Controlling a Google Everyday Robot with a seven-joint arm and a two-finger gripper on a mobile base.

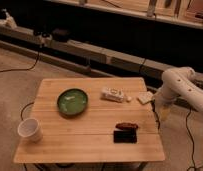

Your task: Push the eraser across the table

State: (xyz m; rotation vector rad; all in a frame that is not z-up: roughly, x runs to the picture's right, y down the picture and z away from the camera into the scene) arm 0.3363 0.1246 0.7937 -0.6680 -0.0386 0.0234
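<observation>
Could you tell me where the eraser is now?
In the camera view the eraser lies by the table's near edge, right of centre, below the reddish-brown oblong; the gripper hangs beyond the table's right edge.

You look down across the whole table (90,136) from beyond its near edge, the gripper (165,113) off its right edge.

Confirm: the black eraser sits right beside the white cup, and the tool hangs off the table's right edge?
No. The camera view shows the eraser beside the reddish-brown oblong thing, well apart from the white cup. The tool does hang off the right edge of the table.
</observation>
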